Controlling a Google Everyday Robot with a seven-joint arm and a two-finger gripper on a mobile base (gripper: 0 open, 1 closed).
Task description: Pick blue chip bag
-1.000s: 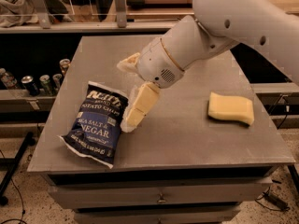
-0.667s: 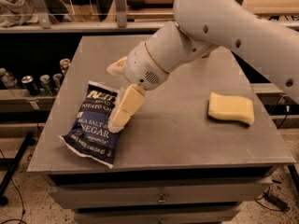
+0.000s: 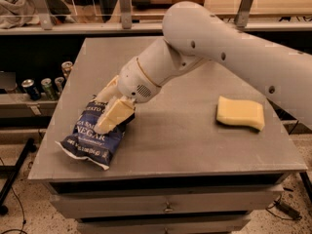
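The blue chip bag [image 3: 91, 141] lies flat near the front left corner of the grey table [image 3: 185, 130], its white lettering facing up. My gripper [image 3: 101, 113] is down at the bag's upper end. Its two cream fingers [image 3: 113, 115] stand apart, one lying over the bag's face and the other behind the bag's top edge. The top of the bag is hidden by the fingers and wrist. The bag still rests on the table.
A yellow sponge [image 3: 241, 113] lies on the right side of the table. Several cans [image 3: 48, 87] stand on a lower shelf to the left. A railing with posts [image 3: 125, 6] runs behind the table. Drawers sit under the front edge.
The arm has swung left and lowered, carrying the gripper from beside the bag's right edge onto its upper end. The bag has shifted slightly, and the sponge has not moved.
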